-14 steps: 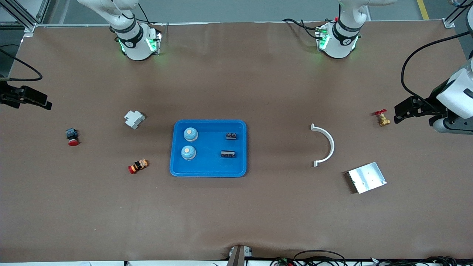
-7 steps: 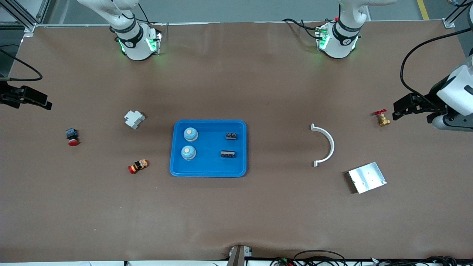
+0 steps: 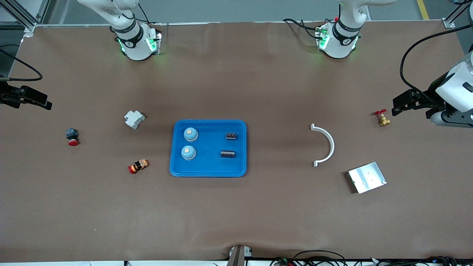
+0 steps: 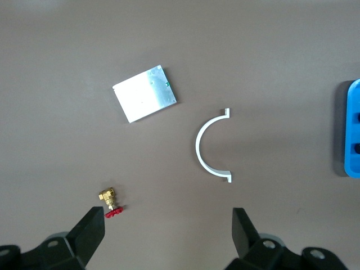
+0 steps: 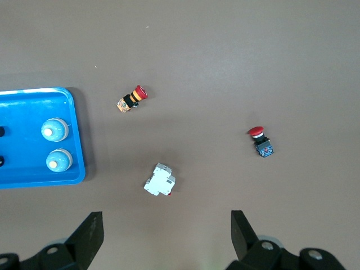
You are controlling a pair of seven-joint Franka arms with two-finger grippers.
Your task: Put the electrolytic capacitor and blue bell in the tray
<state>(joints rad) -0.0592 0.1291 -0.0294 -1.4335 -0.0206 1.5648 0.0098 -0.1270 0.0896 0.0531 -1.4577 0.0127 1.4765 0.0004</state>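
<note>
The bright-blue tray (image 3: 208, 164) lies mid-table. In it stand two light-blue bells (image 3: 190, 134) (image 3: 188, 152) toward the right arm's end, and two small black capacitors (image 3: 231, 136) (image 3: 228, 154) lie toward the left arm's end. My left gripper (image 3: 396, 106) is open and empty in the air by the brass valve (image 3: 381, 118). In the left wrist view (image 4: 167, 225) its jaws stand wide apart. My right gripper (image 3: 46, 104) is open and empty over the right arm's end of the table; its wrist view (image 5: 166, 225) shows the tray (image 5: 22, 143) and both bells (image 5: 54, 130).
A white half-ring (image 3: 326, 146) and a silver metal plate (image 3: 367, 177) lie toward the left arm's end. A white breaker block (image 3: 134, 119), a red and blue push button (image 3: 72, 136) and a red and orange button (image 3: 138, 166) lie toward the right arm's end.
My left gripper has drifted a little toward the robots' side of the table, still beside the brass valve. The right arm and all objects have stayed put.
</note>
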